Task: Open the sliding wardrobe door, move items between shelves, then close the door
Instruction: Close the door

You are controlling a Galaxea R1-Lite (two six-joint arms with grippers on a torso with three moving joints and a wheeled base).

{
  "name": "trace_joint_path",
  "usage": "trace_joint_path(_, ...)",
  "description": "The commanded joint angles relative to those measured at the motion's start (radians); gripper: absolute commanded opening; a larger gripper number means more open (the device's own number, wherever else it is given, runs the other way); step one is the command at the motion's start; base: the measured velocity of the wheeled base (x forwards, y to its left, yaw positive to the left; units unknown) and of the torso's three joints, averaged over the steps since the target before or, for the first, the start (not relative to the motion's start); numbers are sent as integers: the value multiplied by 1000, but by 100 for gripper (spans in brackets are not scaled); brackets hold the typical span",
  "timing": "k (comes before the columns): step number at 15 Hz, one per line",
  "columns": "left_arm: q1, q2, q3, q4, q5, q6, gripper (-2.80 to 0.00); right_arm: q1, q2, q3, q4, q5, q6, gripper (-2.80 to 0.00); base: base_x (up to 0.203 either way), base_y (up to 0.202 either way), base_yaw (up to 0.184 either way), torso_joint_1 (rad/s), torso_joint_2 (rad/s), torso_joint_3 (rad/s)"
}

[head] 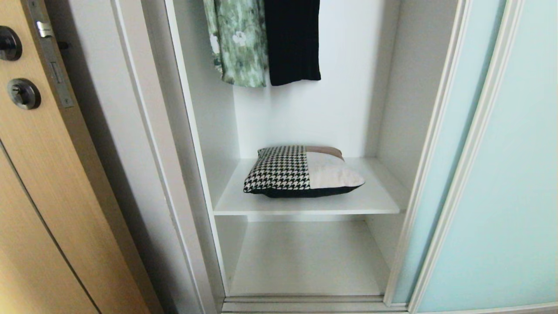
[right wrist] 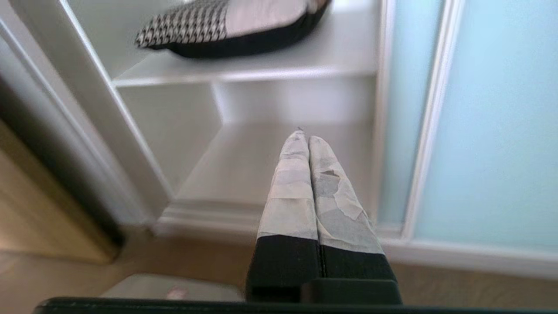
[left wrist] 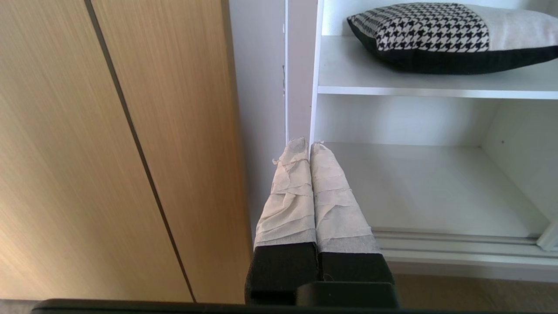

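The sliding wardrobe door (head: 501, 183) stood open, the patchwork cushion (head: 301, 171) lay on the upper shelf (head: 305, 205), unmoved by my reckoning, and both the left hand (left wrist: 309, 146) and right hand (right wrist: 305, 137) were closed and empty.

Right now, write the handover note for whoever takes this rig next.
Left tool: shut, empty, low by the wardrobe's left frame.
Right tool: shut, empty, low before the lower compartment.
Sliding wardrobe door: slid open to the right.
Houndstooth-and-cream cushion: lying flat on the upper shelf; bottom shelf bare.
Done: door opened. Whether the cushion has been moved yet cannot be told.
Left: any remaining shelf transfer, then slide the door closed.
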Motion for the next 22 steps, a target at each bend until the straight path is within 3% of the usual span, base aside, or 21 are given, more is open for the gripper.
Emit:
trace_joint_path(1,0,3,0,0,0,0,-280,14,-161,-13,44,-34,-22,-280,0,0,0,0,0,0)
trace_joint_path(3,0,3,1,0,0,0,-280,18,-176,-1,74,-203,-34,-280,0,0,0,0,0,0)
trace_joint_path(4,0,3,2,0,0,0,-280,18,-175,1,84,-217,-36,-280,0,0,0,0,0,0)
trace_joint_path(6,0,3,2,0,0,0,-280,20,-175,2,84,-183,-83,-280,0,0,0,0,0,0)
trace_joint_path(12,0,3,2,0,0,0,-280,19,-175,2,95,-198,-58,-280,0,0,0,0,0,0)
trace_joint_path(17,0,3,1,0,0,0,-280,19,-175,4,93,-203,58,-280,0,0,0,0,0,0)
trace_joint_path(18,0,3,2,0,0,0,-280,19,-175,4,91,-203,36,-280,0,0,0,0,0,0)
trace_joint_path(21,0,3,2,0,0,0,-280,19,-175,4,102,-201,-184,-280,0,0,0,0,0,0)
trace_joint_path(22,0,3,2,0,0,0,-280,19,-175,4,134,-192,-218,-280,0,0,0,0,0,0)
